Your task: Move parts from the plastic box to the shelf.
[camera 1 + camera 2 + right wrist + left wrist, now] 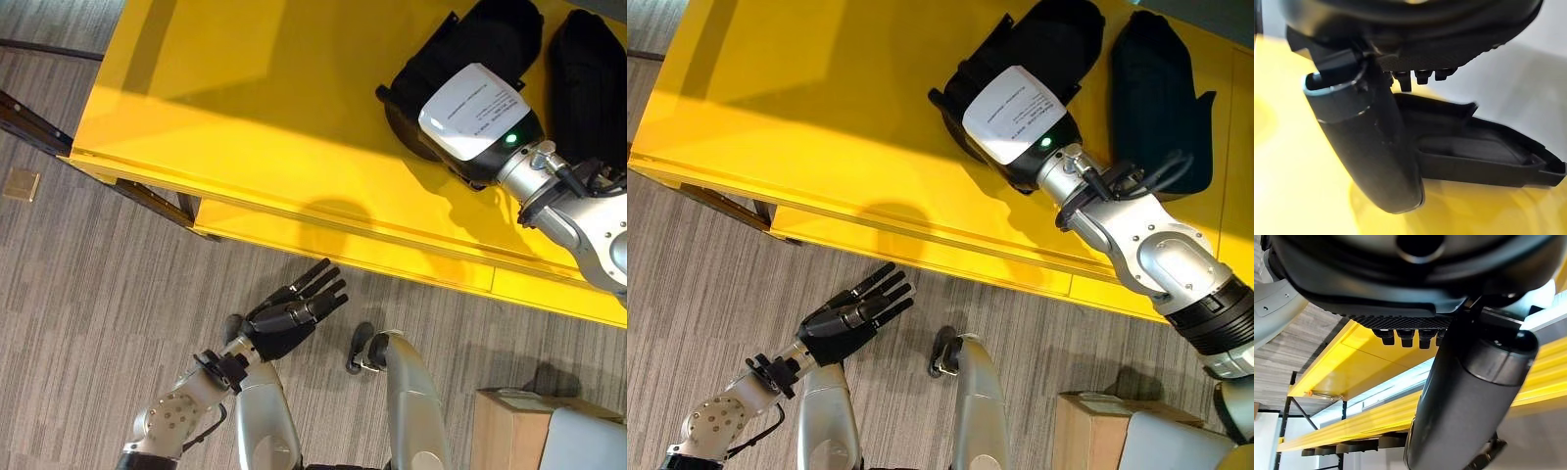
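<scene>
So 2 black parts lay on the yellow shelf, side by side. The first black part sat at about 1 o'clock in the head views, and the second black part lay just beside it, toward 2 o'clock. That much of the job looked done.

The right hand was on top of the first black part. Its fingers were straight, not curled around it.

The left hand hung low over the grey floor at about 7 o'clock, holding nothing. Its fingers were straight and close together.

A brown box sat at about 5 o'clock. I could not tell if it held more parts.

A white label covered the back of the right hand, but its print was too small to read.
</scene>
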Robot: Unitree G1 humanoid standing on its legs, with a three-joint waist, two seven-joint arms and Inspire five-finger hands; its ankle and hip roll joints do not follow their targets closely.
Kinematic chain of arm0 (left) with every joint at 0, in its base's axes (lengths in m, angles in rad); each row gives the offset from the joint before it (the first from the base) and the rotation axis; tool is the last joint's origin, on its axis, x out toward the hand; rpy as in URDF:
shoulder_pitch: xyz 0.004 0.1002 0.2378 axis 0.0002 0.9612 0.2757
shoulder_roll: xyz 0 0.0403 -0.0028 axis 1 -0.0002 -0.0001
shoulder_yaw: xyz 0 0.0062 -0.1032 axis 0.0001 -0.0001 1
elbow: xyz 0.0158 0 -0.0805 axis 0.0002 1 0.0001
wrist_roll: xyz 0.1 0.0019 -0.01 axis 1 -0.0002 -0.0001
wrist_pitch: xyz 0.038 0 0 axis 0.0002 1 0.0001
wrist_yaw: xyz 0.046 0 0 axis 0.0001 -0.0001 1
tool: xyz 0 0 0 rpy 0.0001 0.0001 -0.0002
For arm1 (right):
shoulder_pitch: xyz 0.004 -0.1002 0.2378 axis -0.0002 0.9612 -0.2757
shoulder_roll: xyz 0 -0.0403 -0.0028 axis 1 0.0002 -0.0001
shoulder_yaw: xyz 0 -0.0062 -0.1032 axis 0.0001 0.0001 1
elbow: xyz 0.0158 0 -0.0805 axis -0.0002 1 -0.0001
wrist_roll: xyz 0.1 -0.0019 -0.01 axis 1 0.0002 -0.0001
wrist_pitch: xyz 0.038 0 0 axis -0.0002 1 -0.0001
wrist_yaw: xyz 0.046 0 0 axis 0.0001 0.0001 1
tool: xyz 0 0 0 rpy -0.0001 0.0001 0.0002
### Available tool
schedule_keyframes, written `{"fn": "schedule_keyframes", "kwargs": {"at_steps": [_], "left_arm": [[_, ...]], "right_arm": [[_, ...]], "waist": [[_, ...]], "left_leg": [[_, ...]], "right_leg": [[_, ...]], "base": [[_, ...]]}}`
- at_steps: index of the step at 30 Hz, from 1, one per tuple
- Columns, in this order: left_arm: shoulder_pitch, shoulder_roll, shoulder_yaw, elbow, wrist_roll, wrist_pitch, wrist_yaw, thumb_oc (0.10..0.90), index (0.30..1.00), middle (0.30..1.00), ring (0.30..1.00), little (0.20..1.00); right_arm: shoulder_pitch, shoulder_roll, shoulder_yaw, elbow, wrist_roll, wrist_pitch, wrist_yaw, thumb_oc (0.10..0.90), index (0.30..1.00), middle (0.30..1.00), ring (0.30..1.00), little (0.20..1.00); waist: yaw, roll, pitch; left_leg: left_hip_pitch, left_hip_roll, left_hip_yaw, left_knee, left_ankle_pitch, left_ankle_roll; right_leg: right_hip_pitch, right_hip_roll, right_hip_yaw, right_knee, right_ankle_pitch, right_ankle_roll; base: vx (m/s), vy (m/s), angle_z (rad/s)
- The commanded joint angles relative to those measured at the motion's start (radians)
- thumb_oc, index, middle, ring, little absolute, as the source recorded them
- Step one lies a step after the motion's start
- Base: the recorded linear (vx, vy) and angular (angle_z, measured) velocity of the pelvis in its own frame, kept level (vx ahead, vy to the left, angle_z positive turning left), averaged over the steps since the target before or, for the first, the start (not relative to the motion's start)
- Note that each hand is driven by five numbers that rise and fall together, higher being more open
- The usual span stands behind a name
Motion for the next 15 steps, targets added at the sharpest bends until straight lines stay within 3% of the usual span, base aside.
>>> {"fn": "schedule_keyframes", "kwargs": {"at_steps": [1, 6, 11, 15], "left_arm": [[0.002, -0.027, -0.049, -0.107, -0.068, -0.024, -0.078, 0.900, 1.000, 1.000, 1.000, 1.000], [0.003, -0.037, -0.065, -0.108, -0.079, -0.036, -0.086, 0.900, 1.000, 1.000, 1.000, 1.000], [0.000, -0.049, -0.080, -0.090, -0.073, -0.055, -0.107, 0.900, 1.000, 1.000, 1.000, 1.000], [0.001, -0.060, -0.095, -0.088, -0.076, -0.065, -0.100, 0.900, 1.000, 1.000, 1.000, 1.000]], "right_arm": [[-0.121, 0.003, -0.080, -0.057, 0.013, -0.100, -0.087, 0.900, 1.000, 1.000, 1.000, 1.000], [-0.132, 0.054, -0.063, -0.126, -0.002, -0.121, -0.011, 0.900, 1.000, 1.000, 1.000, 1.000], [-0.166, 0.087, -0.008, -0.120, -0.006, -0.120, -0.007, 0.900, 1.000, 1.000, 1.000, 1.000], [-0.166, 0.128, -0.010, -0.132, 0.110, -0.048, -0.084, 0.900, 1.000, 1.000, 1.000, 1.000]], "waist": [[-0.005, 0.044, -0.047], [-0.002, 0.064, -0.045], [0.006, 0.071, -0.046], [0.005, 0.075, -0.053]], "left_leg": [[0.007, -0.075, 0.093, -0.123, 0.176, 0.069], [0.018, -0.086, 0.099, -0.128, 0.176, 0.072], [0.026, -0.092, 0.105, -0.138, 0.174, 0.074], [0.049, -0.093, 0.111, -0.158, 0.177, 0.074]], "right_leg": [[0.072, 0.090, 0.046, 0.116, -0.141, 0.021], [0.076, 0.083, 0.053, 0.104, -0.131, 0.025], [0.080, 0.073, 0.052, 0.096, -0.126, 0.027], [0.098, 0.069, 0.055, 0.073, -0.117, 0.029]], "base": [[-0.02, 0.069, -0.01], [-0.01, 0.082, -0.02], [-0.01, 0.057, 0.03], [0.02, 0.092, 0.00]]}}
